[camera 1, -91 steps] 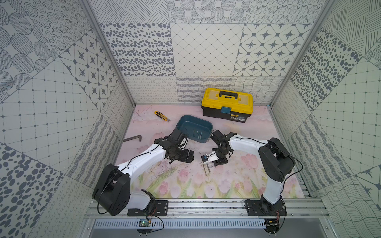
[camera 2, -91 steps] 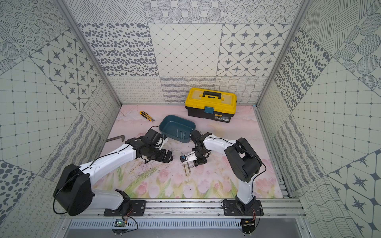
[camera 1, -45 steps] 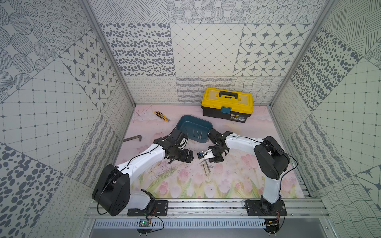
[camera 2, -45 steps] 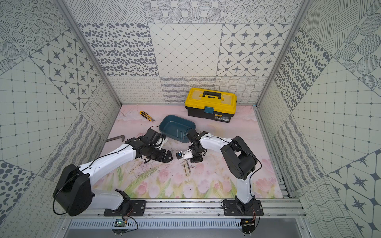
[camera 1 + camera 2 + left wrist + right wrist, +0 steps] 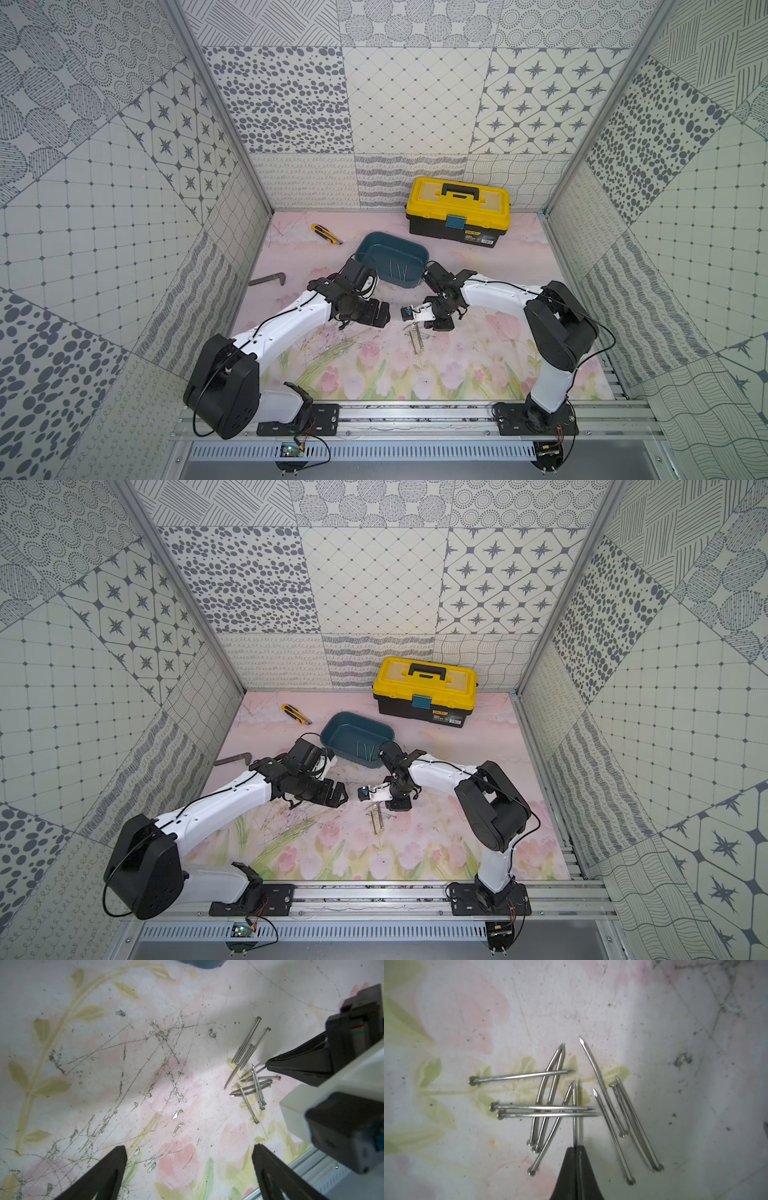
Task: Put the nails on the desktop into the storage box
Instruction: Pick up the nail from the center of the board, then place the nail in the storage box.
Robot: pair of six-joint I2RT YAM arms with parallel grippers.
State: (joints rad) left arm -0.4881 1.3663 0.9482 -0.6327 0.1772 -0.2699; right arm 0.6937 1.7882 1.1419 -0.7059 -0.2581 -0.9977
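Observation:
Several thin grey nails (image 5: 546,1108) lie crossed in a small pile on the tulip-printed desktop (image 5: 478,365), seen in both top views (image 5: 415,338) (image 5: 377,818). My right gripper (image 5: 576,1148) points down at the pile's edge and is shut on one nail (image 5: 574,1113), whose shaft sticks out past the tips. The left wrist view shows that gripper (image 5: 268,1066) touching the pile. My left gripper (image 5: 189,1151) hovers open over bare desktop just left of the pile, holding nothing. Behind both grippers sits the teal storage box (image 5: 392,257), with a few nails (image 5: 399,272) inside.
A yellow-and-black toolbox (image 5: 457,212) stands at the back wall. A yellow utility knife (image 5: 326,233) lies back left of the storage box, and a dark L-shaped bar (image 5: 268,279) lies by the left wall. An aluminium rail (image 5: 415,419) runs along the front edge.
My right gripper has closed, its tips now pinched on one nail at the pile, and its arm shifted slightly left. The left arm and its open gripper have stayed put.

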